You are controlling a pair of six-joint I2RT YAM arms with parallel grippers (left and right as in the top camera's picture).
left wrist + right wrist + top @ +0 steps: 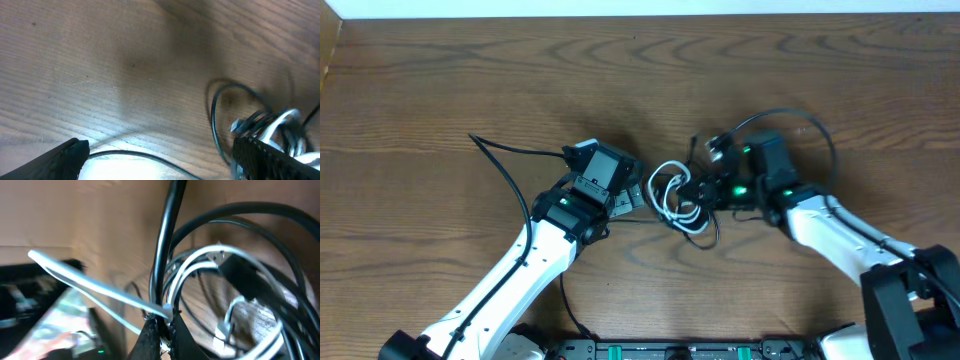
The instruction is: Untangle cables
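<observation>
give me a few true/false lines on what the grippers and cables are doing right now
1. The right gripper is shut on the cables. True.
2. The left gripper is clamped on a cable. False: its jaws stand wide open, gripping nothing.
3. The whitish strand runs into the right gripper's pinch. True.
4. The cables lie apart in straight lines. False: they are looped together in one tangle.

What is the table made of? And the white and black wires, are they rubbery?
The table looks like wood or a wood-look top: brown, with long grain lines and a dull sheen. The white cable and the black cables look like smooth plastic or rubber coating; they bend in loops and catch light.
</observation>
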